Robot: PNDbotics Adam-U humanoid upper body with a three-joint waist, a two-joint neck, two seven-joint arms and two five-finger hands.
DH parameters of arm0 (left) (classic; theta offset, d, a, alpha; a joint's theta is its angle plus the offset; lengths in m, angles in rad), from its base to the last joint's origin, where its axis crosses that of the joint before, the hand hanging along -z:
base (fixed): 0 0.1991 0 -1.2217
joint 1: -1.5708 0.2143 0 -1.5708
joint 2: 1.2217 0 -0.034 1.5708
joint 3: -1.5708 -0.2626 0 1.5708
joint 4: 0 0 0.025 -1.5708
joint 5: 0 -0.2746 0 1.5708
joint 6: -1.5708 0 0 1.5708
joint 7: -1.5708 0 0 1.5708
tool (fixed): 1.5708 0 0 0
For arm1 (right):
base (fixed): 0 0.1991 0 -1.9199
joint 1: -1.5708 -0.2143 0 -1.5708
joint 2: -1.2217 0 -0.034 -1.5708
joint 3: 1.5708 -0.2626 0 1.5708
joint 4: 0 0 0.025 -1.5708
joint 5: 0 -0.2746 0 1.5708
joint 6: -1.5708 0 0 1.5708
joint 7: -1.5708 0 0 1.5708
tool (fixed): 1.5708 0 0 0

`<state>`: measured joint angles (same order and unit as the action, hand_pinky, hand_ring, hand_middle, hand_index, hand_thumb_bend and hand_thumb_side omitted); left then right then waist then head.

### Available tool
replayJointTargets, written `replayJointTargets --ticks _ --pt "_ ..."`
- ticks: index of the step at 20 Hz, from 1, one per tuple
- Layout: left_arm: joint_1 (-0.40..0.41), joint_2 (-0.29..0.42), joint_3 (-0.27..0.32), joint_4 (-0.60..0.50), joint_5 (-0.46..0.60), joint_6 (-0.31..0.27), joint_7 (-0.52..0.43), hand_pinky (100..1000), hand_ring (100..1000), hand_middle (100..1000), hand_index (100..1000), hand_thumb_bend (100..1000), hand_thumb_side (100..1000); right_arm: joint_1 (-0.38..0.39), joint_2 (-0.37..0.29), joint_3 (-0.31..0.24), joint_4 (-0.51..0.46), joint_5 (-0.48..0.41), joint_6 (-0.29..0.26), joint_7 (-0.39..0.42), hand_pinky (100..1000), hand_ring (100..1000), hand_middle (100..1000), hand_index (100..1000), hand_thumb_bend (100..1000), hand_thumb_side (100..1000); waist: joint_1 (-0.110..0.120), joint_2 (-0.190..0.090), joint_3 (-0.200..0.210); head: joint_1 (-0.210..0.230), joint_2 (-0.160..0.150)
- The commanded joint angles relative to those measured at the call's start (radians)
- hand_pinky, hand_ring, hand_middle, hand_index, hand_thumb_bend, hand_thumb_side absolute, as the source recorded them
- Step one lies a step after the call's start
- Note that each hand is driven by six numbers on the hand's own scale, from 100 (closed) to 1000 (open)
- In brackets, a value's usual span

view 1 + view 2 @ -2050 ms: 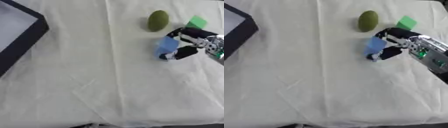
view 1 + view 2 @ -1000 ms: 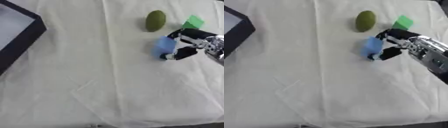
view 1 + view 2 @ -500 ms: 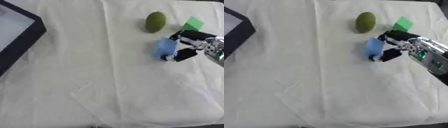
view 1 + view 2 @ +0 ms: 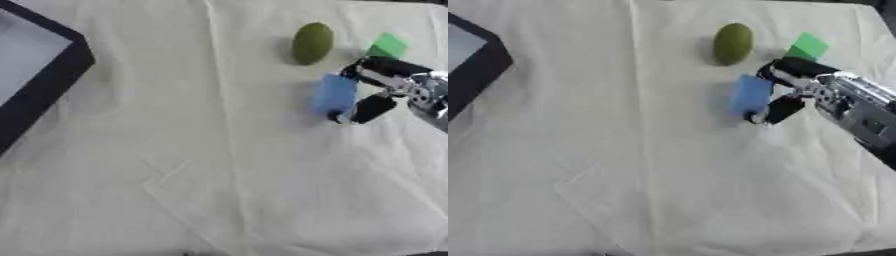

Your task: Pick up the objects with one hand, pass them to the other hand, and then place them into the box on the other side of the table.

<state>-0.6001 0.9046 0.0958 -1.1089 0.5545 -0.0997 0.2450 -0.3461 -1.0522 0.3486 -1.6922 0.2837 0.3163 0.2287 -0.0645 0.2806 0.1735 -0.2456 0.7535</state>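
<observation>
Right now the robot's right hand (image 4: 798, 90) has come in from the right side and its black fingers (image 4: 785, 109) are curled round a small light-blue block (image 4: 751, 94), one above it and one below, so the block sits pinched at the fingertips. Whether the block is lifted clear of the cream cloth-covered table (image 4: 667, 175) or touching it, I cannot tell from here; a soft shadow lies just to its left.

Just beyond the fingers, further up the table, lies an olive-green oval fruit-like object (image 4: 732, 43), and beside the back of the hand is a bright-green cube-shaped block (image 4: 808, 46). Well away from the fingers, at the far left edge, sits the dark-framed box with a pale inside (image 4: 52, 75). The left hand shows in neither view.

To my eye this is the first step: the pick-up of the blue block with the right hand. The next move would call for raising it clear and carrying it toward the middle of the table, where the left hand must come in to take it. That leaves the hand-over and the drop into the box undone, with the green fruit and green block waiting.
</observation>
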Motion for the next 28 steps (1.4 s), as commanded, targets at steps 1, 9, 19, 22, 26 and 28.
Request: replayJointTargets --ticks 1,9,19,22,26,28 --pt "-0.003 0.046 0.018 -0.019 0.003 -0.002 0.005 768 733 748 764 648 560 0.011 -0.026 -0.049 -0.073 -0.115 0.033 -0.039 715 680 401 512 418 188 0.006 -0.027 -0.002 0.008 -0.012" --pt "0.016 0.064 0.014 -0.046 0.010 -0.004 -0.004 752 709 742 766 645 554 0.078 -0.009 -0.172 -0.289 -0.310 0.101 -0.091 692 647 381 497 410 109 0.011 -0.065 -0.015 0.032 -0.034" --pt "0.057 0.094 -0.042 -0.230 -0.075 0.039 -0.074 745 686 723 764 654 553 0.026 0.192 -0.132 -0.308 -0.432 0.112 -0.094 683 625 376 494 395 100 0.024 -0.115 -0.010 0.058 -0.003" --pt "0.070 0.101 -0.067 -0.318 -0.160 0.090 -0.106 743 684 725 763 699 524 0.011 0.255 -0.108 -0.308 -0.447 0.111 -0.098 679 614 374 492 378 100 0.025 -0.118 -0.010 0.068 0.013" --pt "0.087 0.119 -0.113 -0.464 -0.273 0.180 -0.170 747 682 709 763 720 444 -0.005 0.350 -0.076 -0.304 -0.427 0.118 -0.090 670 609 374 495 363 102 0.025 -0.115 -0.011 0.086 0.016" --pt "0.087 0.127 -0.144 -0.565 -0.331 0.239 -0.213 755 690 712 768 722 414 -0.011 0.403 -0.060 -0.292 -0.411 0.126 -0.081 666 606 371 492 353 113 0.025 -0.113 -0.010 0.093 0.016"
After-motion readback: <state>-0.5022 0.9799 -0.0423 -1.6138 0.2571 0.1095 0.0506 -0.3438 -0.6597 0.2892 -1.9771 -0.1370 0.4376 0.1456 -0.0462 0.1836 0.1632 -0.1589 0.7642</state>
